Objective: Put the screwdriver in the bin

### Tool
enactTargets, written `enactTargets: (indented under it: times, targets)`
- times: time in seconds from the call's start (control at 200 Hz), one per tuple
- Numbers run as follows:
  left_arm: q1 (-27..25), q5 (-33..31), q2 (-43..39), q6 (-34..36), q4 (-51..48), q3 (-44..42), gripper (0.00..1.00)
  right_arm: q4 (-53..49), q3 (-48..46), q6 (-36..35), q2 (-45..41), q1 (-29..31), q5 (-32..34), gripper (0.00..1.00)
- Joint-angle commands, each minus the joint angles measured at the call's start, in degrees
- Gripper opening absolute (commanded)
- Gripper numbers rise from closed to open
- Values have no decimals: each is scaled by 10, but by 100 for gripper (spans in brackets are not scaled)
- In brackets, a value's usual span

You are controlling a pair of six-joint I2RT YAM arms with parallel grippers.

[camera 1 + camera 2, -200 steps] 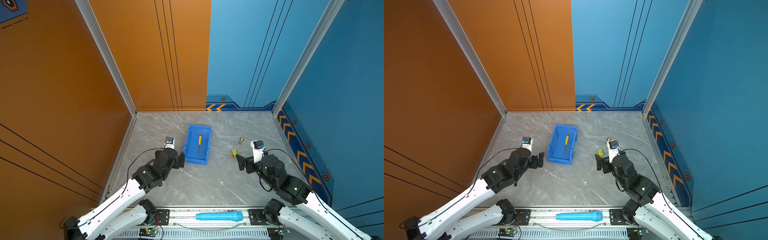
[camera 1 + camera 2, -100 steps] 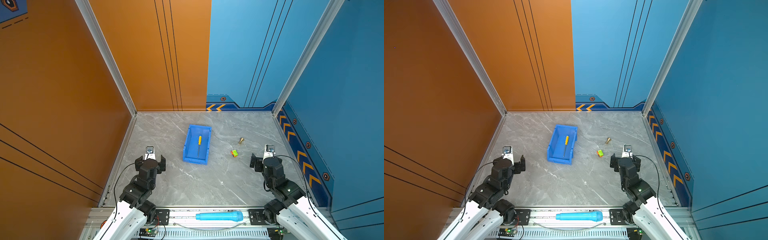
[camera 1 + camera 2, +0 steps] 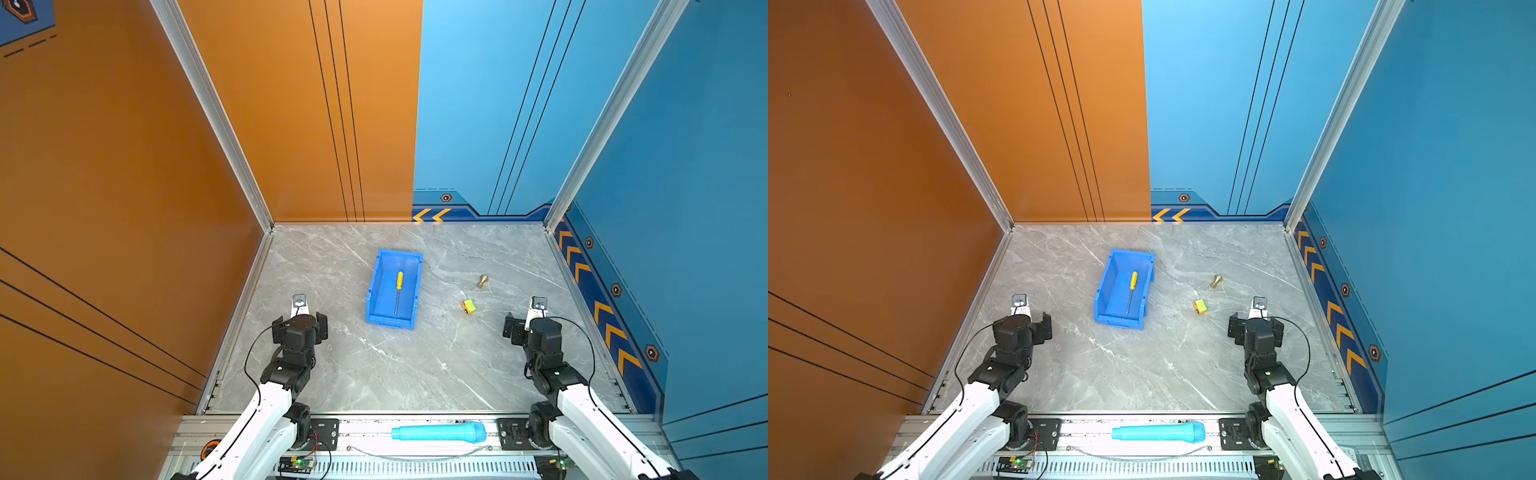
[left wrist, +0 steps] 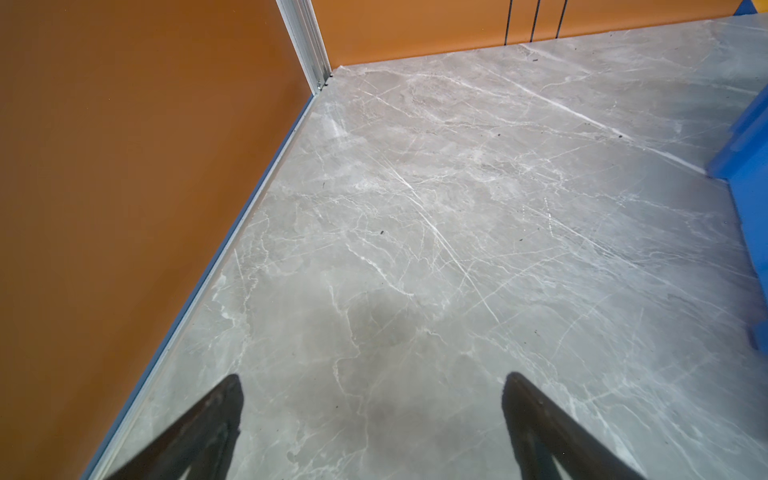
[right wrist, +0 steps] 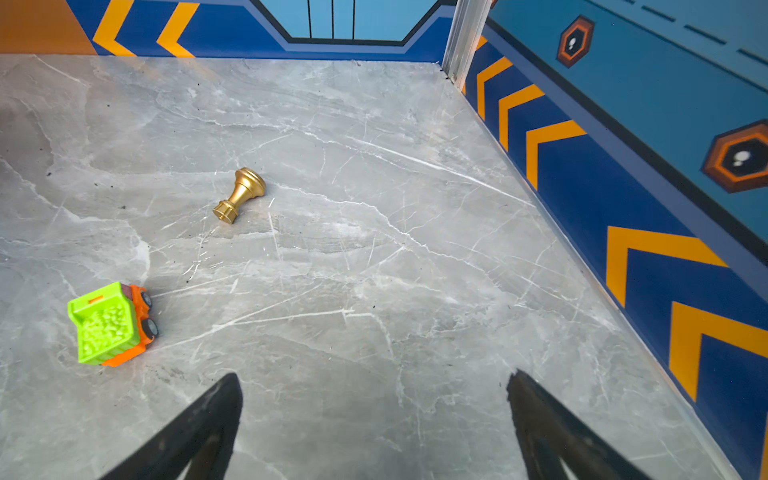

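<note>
**Pincers released, screwdriver laid in the bin**

Both pincers are seen spread wide, with nothing gripped between the fingers. The left pincer (image 4: 372, 380) is held low over the bare grey marbled tabletop (image 4: 415, 208) close to the orange side wall. The right pincer (image 5: 374, 378) is held over the same surface close to the blue chevron wall. In both top views the two are found well apart, one at each side of the tabletop's near half, and neither is in contact with any object.

The bin (image 3: 374, 286) (image 3: 1106, 286), bright blue and open-topped, is set near the middle of the tabletop between the two arms, with its lowered lip turned toward the robot. One corner of it is caught in the left wrist view.

A light-blue toy microphone (image 3: 438, 432) (image 3: 1158, 432) is laid lengthwise on the metal rail (image 3: 365, 430) at the front, between the arm bases and off the tabletop.

The screwdriver (image 3: 397, 293) (image 3: 1131, 293) is laid flat on the bin's floor, along its length. Its yellow handle is pointed toward the back wall and its thin shaft toward the lowered lip.

To the right of the bin, apart from it, a green-and-orange toy truck (image 3: 468, 306) (image 5: 112, 324) is placed. Just beyond the truck, a small brass chess rook is laid on its side.
</note>
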Motion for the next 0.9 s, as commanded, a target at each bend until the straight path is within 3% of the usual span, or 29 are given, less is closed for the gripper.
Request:
enactTargets:
  times: [0.0,0.445,0.626,0.896]
  targets:
    - [9,32,41,-3,126,-18,98,108,3,-27,48,-11,-40,100]
    - [16,64,220,46,309,8,98,288,40,-16,230,-47,-65,100]
    - [36,91,278,52,359,28,98,342,74,-14,310,-64,-96,100]
    - [56,140,347,61,402,60,98,386,97,-3,389,-69,-86,100]
